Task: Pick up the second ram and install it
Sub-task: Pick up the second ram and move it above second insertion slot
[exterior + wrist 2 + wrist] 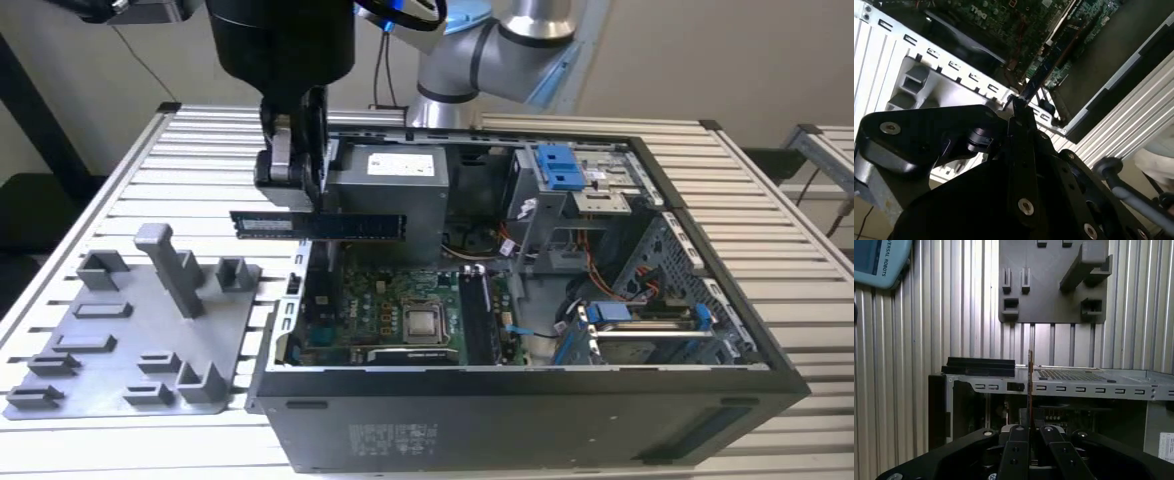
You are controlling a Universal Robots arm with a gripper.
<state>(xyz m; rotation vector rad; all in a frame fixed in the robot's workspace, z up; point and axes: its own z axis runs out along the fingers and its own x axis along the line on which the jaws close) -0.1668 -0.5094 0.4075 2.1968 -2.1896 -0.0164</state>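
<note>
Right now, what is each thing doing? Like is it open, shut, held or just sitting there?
gripper: shut on the second ram.
second ram: held in the air, long edge level, above the computer case rim, not in a slot.
computer case: lying on its side, open, insides showing.
CPU chip: seated inside the computer case, uncovered.
grey tray: flat on the table, apart from the gripper.

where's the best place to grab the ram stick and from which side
Mid-length on its upper long edge, pinching the two flat faces from above, as the gripper does now with the second ram: it is thin and flat, and that likely leaves the lower edge free.
</note>
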